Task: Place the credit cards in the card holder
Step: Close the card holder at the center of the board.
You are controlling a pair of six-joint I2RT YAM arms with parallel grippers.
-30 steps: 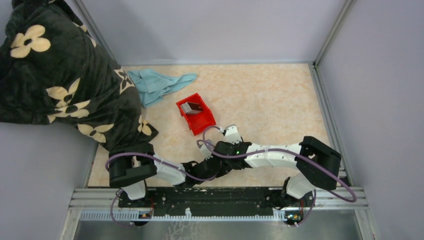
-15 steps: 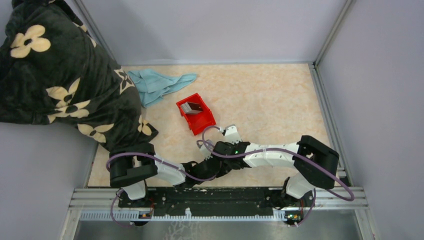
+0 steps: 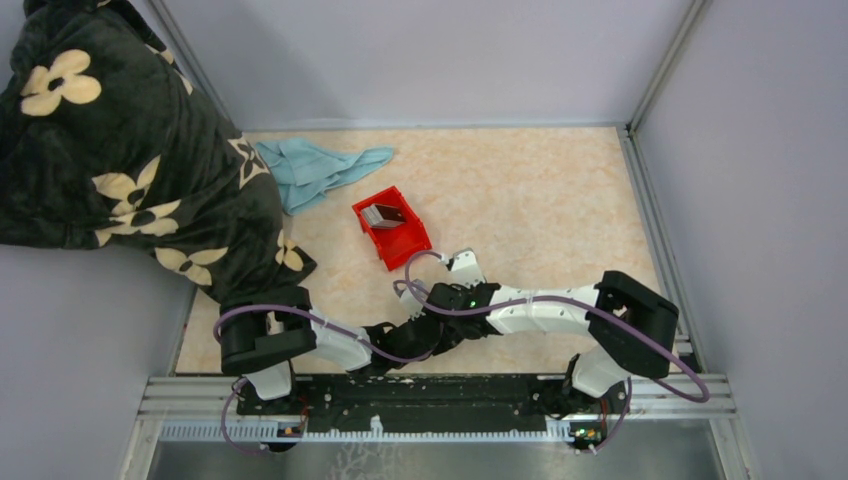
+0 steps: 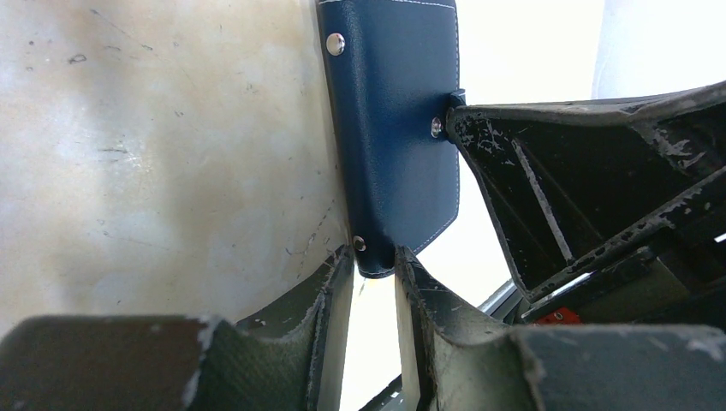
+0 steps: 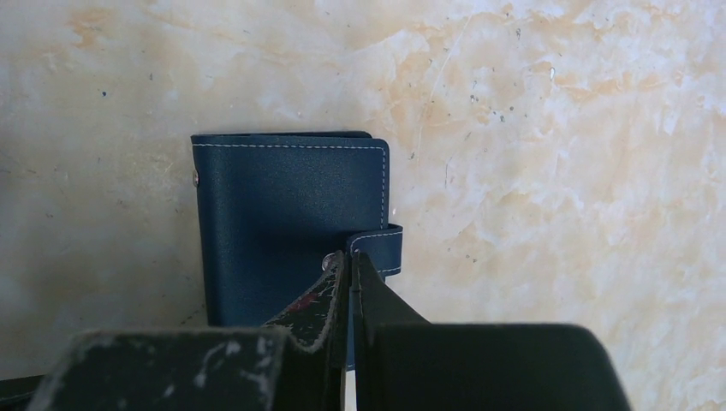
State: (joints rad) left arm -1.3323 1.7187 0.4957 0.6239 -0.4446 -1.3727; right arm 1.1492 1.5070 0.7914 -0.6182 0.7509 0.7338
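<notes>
1. From above, the left arm and the right arm reached toward each other along the near edge of the table. Their tips met near the middle, and what lay beneath them was hidden. The credit cards, greyish and brown, sat in a red bin further back and close to the arms. A light blue cloth lay behind the bin, and a dark flowered blanket hung over the table's left side.
2. In the left wrist view, the left gripper had its jaws drawn narrow and clamped on the near edge of the card holder. The navy wallet was folded shut against the pale table. A finger of the right gripper met its snap tab from the right.
3. In the right wrist view, the card holder lay closed on the marbled table. The right gripper's jaws were pressed almost together, leaving only a sliver of a gap. Their tips were on the snap tab at the wallet's right edge and appeared to pinch it.
</notes>
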